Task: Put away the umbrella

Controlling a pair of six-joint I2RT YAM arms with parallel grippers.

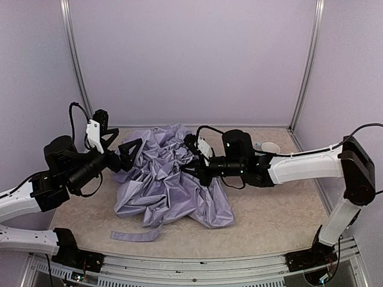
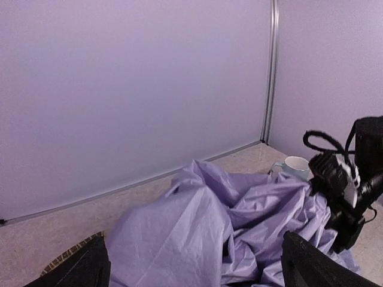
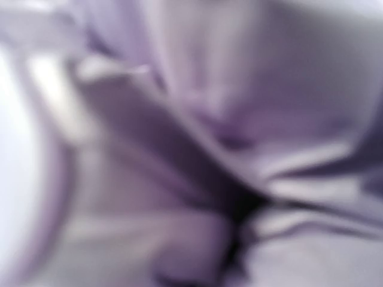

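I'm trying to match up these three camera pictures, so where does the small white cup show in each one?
Top external: small white cup sits upper right of centre, to the right of the crumpled pale lavender umbrella.
Left wrist: cup at the right, peeking over the umbrella's far edge.
Right wrist: not in it; blurred lavender fabric fills the frame.
Shared landmark: the umbrella's lavender fabric, seen in all three.

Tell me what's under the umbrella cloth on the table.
The mottled table, a cup and a woven basket's rim show around the crumpled umbrella. The cloth hides whatever lies beneath it. No shaft or handle shows, so nothing more can be told.
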